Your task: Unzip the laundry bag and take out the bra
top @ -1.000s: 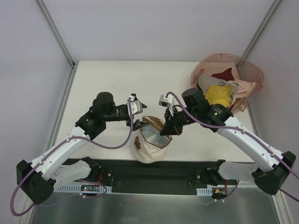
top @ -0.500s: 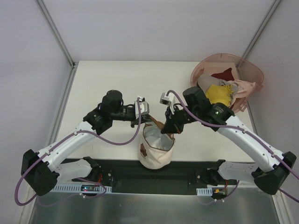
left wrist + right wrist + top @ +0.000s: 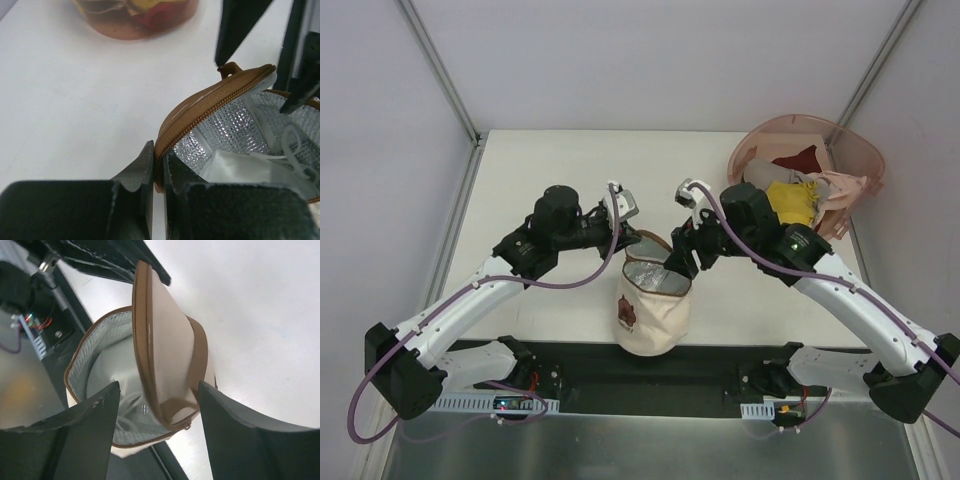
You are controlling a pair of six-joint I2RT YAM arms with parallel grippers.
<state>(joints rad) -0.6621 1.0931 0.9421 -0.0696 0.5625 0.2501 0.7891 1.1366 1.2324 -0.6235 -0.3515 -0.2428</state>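
One bag rim (image 3: 210, 107) in left gripper (image 3: 158, 162)

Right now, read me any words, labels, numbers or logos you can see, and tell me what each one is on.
No readable text anywhere.
Brown emblem on the side of the laundry bag: too small to tell whether it holds letters.
No other writing shows in any view.

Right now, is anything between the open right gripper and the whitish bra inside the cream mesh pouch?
Yes: the brown-trimmed lid flap of the pouch stands between the jaws of the right gripper. The bra lies exposed below.
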